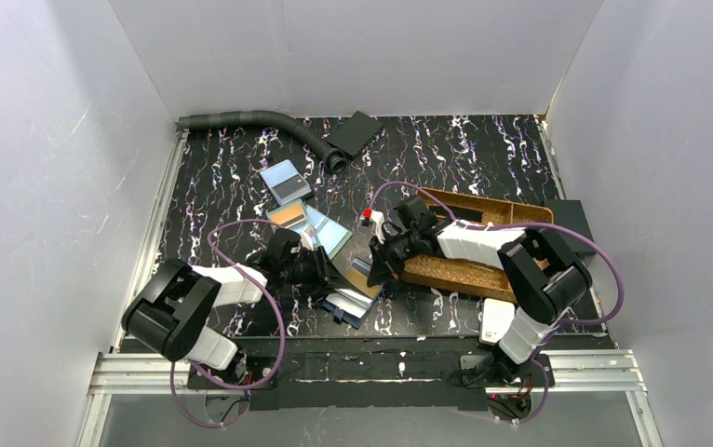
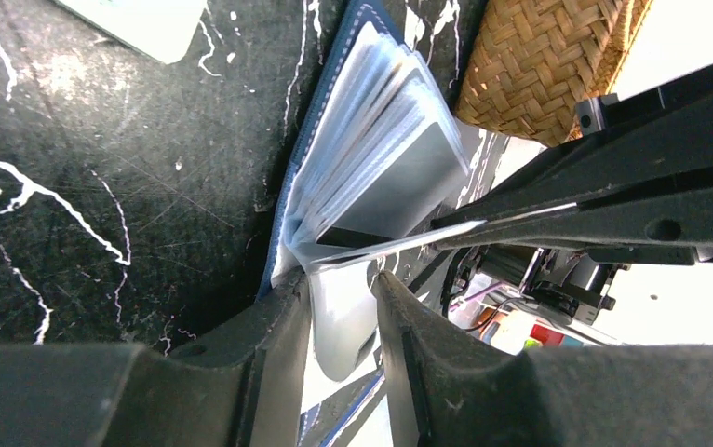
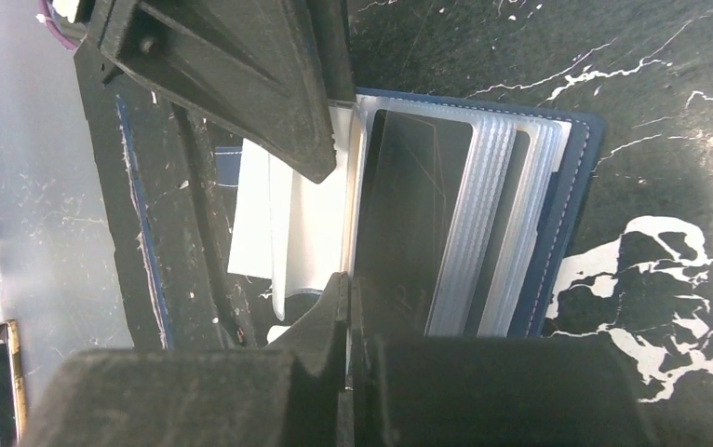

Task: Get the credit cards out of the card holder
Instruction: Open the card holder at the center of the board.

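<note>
The dark navy card holder [image 1: 351, 300] lies open between my two grippers, its clear sleeve pages fanned up [image 2: 381, 158]. My left gripper [image 2: 343, 279] is part open around a bunch of pale sleeve pages near the spine. My right gripper [image 3: 348, 279] is shut on the thin edge of one sleeve page; whether a card is in the pinch I cannot tell. A dark card [image 3: 409, 214] sits in the sleeve beside it. Two open card holders lie on the mat behind: one blue-grey [image 1: 286, 182], one orange [image 1: 287, 215] and light blue [image 1: 329, 234].
The brown woven tray [image 1: 483, 200] lies under the right arm and shows in the left wrist view [image 2: 539, 65]. A grey corrugated hose [image 1: 250, 119] and a flat black rectangle [image 1: 353, 133] lie at the back. White walls enclose the mat.
</note>
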You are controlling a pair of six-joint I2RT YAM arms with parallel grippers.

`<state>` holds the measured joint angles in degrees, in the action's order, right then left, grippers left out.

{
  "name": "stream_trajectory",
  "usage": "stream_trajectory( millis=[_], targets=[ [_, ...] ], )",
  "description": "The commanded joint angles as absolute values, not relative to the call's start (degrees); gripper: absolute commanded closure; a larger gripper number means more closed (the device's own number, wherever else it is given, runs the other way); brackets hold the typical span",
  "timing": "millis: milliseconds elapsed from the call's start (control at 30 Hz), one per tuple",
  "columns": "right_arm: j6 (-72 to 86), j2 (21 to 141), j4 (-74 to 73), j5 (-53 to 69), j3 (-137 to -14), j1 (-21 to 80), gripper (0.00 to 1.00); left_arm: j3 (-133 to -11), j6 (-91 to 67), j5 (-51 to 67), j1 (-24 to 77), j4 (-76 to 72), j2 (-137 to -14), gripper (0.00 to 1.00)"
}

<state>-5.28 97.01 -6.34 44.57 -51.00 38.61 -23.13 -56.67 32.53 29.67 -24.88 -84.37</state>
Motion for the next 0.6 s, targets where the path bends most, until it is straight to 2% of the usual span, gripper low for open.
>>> stream_trajectory(
  millis=[0,100,567],
  targets=[
    [-4.6,94.9,-4.0,43.6,-51.4,37.5,0.99,-23.1,-54.3,32.5,29.3,-23.7,-80.5,0.69],
    [-4.0,94.5,-3.4,43.4,-51.0,37.1,0.99,-23.3,-53.0,33.0,29.2,-23.7,-79.8,0.66],
    [-1.0,89.6,2.0,34.7,-47.8,36.8,0.99,-22.2,-50.7,37.2,28.0,-20.5,-77.2,0.66]
  ],
)
